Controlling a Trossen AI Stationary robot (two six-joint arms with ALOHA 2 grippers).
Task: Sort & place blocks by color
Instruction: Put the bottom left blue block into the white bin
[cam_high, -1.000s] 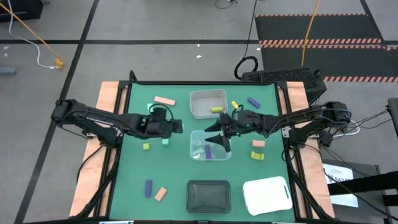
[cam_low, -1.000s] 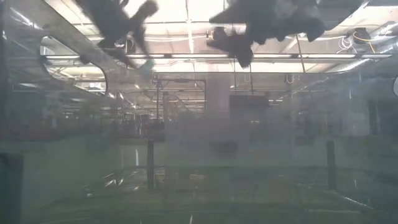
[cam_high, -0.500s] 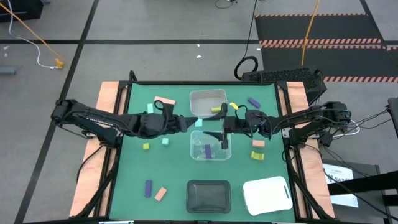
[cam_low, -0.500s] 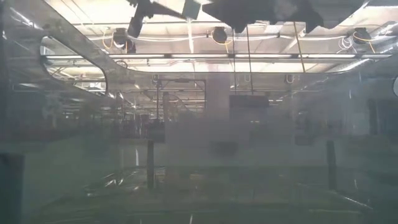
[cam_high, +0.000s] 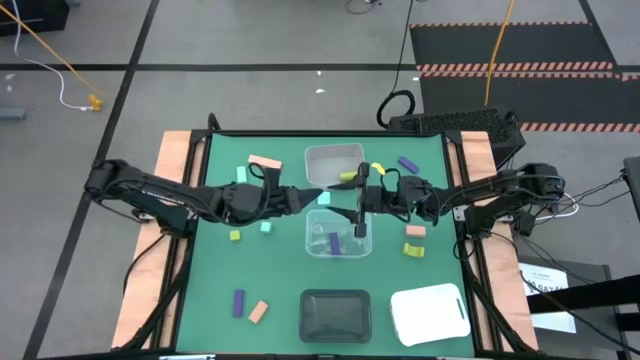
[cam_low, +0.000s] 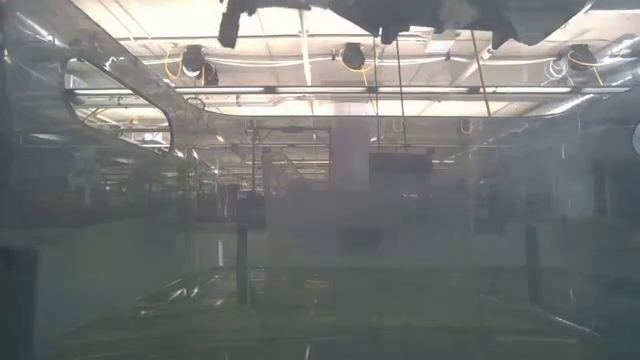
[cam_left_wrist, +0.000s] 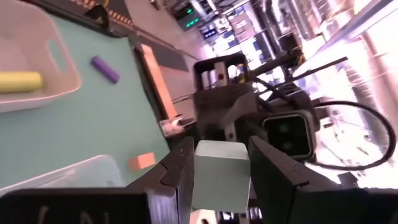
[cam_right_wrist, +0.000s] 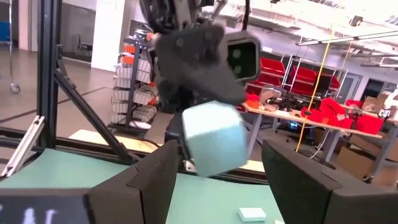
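Note:
My left gripper (cam_high: 316, 197) reaches level from the left toward the table's middle, shut on a mint green block (cam_left_wrist: 221, 174). The block hangs high above the gap between the far pale tray (cam_high: 334, 165) and the clear tray (cam_high: 337, 235). My right gripper (cam_high: 357, 203) faces it from the right, open. In the right wrist view the block (cam_right_wrist: 211, 140) stands between that gripper's fingers, with a gap on each side. Other blocks lie loose on the green table (cam_high: 280, 270). My left gripper pinches the mint block by two opposite sides (cam_left_wrist: 200, 180) between its two fingers. The fingers come level from the table's left. The block sticks out past the fingertips toward my right gripper, lifted clear of the table and trays.
The far tray holds a yellow block (cam_high: 347, 176); the clear tray holds a purple one (cam_high: 335, 243). A black tray (cam_high: 335, 315) and a white tray (cam_high: 430, 312) stand near the front edge. Loose blocks lie left (cam_high: 264, 161) (cam_high: 266, 228) (cam_high: 238, 301) and right (cam_high: 407, 163) (cam_high: 415, 231).
My left gripper, pointing down over the table's left half a second ago, has tipped up to level and swung up and right to the middle with the mint block. My right gripper has rolled and tipped up, so both fingers now point toward my left gripper, one on the far side and one on the near side.

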